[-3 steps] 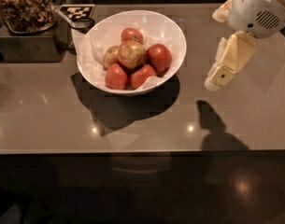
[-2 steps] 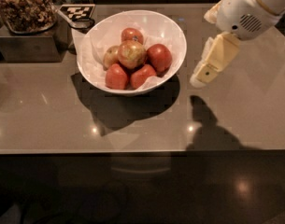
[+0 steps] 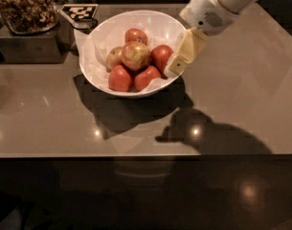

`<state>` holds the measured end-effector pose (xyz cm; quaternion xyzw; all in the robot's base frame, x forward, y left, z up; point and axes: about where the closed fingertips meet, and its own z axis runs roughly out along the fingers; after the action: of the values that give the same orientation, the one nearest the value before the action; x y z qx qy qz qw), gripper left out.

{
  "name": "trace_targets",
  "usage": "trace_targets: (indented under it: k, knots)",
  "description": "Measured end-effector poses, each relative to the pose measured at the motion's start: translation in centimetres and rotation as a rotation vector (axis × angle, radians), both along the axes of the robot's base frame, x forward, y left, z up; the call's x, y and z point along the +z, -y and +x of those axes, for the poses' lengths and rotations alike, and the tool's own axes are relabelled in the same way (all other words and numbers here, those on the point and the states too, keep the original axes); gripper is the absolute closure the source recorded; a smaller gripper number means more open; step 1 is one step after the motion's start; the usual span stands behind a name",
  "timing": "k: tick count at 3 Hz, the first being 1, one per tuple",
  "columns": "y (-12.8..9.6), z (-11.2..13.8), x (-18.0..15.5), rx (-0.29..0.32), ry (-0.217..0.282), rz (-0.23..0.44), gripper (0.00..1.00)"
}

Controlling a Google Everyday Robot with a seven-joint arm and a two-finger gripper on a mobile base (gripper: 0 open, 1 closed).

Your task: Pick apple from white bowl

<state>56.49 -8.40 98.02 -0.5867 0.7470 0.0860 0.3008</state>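
Note:
The white bowl [image 3: 98, 42] stands on the table at the back centre, lined with crumpled white paper. The apple [image 3: 135, 55], large and mottled yellow-green with a red blush, sits on top of the pile in the bowl. Around it lie smaller red apples [image 3: 120, 78] and a small pale yellowish apple [image 3: 113, 57]. My gripper [image 3: 176, 67] reaches in from the upper right and hangs over the bowl's right rim, just right of the red apples and a little right of the apple. It holds nothing that I can see.
A dark square container of brown bits [image 3: 25, 28] stands at the back left. A black-and-white marker card [image 3: 79, 10] lies at the back left of the bowl. The table's front edge [image 3: 145, 155] runs across the lower middle.
My gripper has moved left, from beside the bowl on the right to over the bowl's right rim. The apples and bowl have not moved.

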Motion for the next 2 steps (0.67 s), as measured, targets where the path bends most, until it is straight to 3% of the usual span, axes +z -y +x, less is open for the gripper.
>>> trace_targets:
  k: [1, 2]
  knots:
    - [-0.30, 0.15, -0.01, 0.005, 0.000, 0.002, 0.00]
    - [-0.73, 0.41, 0.23, -0.007, 0.027, 0.046, 0.00]
